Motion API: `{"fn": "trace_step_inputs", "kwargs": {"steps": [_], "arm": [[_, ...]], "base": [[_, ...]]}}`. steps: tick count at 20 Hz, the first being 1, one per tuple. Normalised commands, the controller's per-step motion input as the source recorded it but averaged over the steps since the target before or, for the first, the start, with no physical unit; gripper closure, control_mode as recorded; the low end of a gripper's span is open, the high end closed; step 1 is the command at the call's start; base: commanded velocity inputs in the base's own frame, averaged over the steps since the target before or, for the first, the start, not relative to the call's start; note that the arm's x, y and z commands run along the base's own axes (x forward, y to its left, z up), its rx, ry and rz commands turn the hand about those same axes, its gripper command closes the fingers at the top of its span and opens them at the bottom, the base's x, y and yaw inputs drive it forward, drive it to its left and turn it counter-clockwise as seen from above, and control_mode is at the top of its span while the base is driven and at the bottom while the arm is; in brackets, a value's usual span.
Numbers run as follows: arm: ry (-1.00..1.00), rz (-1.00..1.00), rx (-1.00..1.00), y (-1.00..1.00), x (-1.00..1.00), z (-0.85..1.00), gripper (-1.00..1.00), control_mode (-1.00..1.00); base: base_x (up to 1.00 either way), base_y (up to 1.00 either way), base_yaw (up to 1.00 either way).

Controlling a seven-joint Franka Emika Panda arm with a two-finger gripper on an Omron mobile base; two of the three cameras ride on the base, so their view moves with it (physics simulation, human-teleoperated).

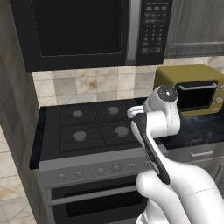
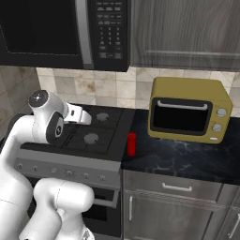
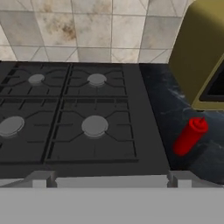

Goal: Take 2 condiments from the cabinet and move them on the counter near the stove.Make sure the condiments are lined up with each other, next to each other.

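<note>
We see the red squeeze bottle (image 2: 132,144) standing upright on the black marble-look surface (image 2: 187,159), just beside the right edge of the stove (image 2: 89,136) and in front of the left corner of the olive-yellow toaster oven (image 2: 187,110). In the hand view the same bottle (image 3: 190,136) appears ahead of the gripper (image 3: 111,177) and off to its right, well apart from it, with the bottle's pointed cap leaning toward the toaster oven (image 3: 201,52) because of the camera's tilt.

Our gripper hangs above the front part of the stove (image 3: 70,113), looking down and forward across the four burners toward the tiled wall (image 3: 87,26). Its two finger tips (image 3: 41,178) stand spread wide at either side of the bottom of the hand view, with nothing between them; the gripper is released and holds nothing.

From the right base view we see our arm (image 2: 47,124) bent over the stove's left half, the wrist pointing toward the burners. From the left base view the arm (image 1: 162,118) crosses in front of the stove (image 1: 87,127) and hides the strip of surface (image 1: 197,129) beside it where the bottle stands. The black microwave (image 2: 61,28) hangs above the stove, and a dark grey cabinet (image 2: 187,33), its door closed, hangs to the right of it, above the toaster oven.
</note>
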Motion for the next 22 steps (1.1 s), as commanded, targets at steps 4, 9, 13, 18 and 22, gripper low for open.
{"fn": "trace_step_inputs", "kwargs": {"steps": [4, 9, 13, 18, 22], "arm": [[0.02, 0.00, 0.00, 0.00, -0.16, 0.35, -1.00, -1.00], [0.00, 0.00, 0.00, 0.00, -0.34, 0.30, -1.00, -1.00], [0.00, 0.00, 0.00, 0.00, -0.44, 0.15, -1.00, -1.00], [0.00, 0.00, 0.00, -0.01, -0.59, 0.07, -1.00, -1.00], [0.00, 0.00, 0.01, -0.08, -0.53, 0.18, -1.00, -1.00]], "base": [[0.00, 0.00, 0.00], [0.00, 0.00, 0.00], [0.00, 0.00, 0.00], [0.00, 0.00, 0.00], [0.00, 0.00, 0.00]]}}
